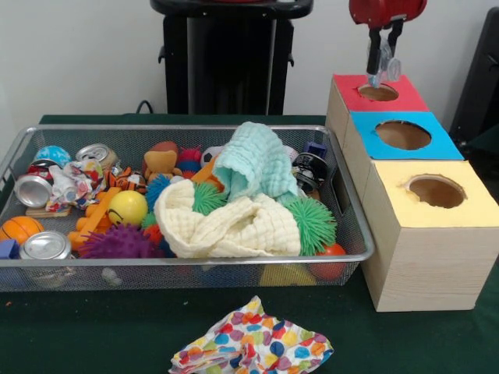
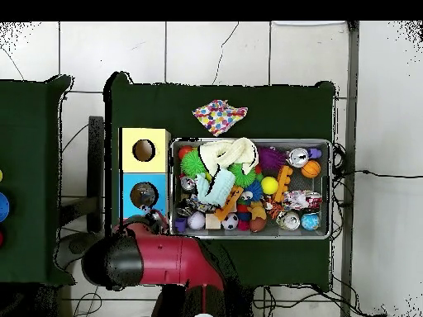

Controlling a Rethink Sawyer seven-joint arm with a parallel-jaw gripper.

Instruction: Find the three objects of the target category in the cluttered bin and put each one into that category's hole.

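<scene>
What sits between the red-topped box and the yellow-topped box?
The blue-topped box, pressed against both the red-topped box and the yellow-topped box, clearest in the front view. The gripper hangs over the red box's hole.

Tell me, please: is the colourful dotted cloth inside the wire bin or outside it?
Outside. The dotted cloth lies crumpled on the green table cover, in front of the bin and apart from its rim; the overhead view agrees.

A pale wall (image 1: 78, 54) backs the green-covered bench (image 1: 93, 327); cables (image 2: 372, 175) trail across the white-tiled floor (image 2: 215, 49).
</scene>
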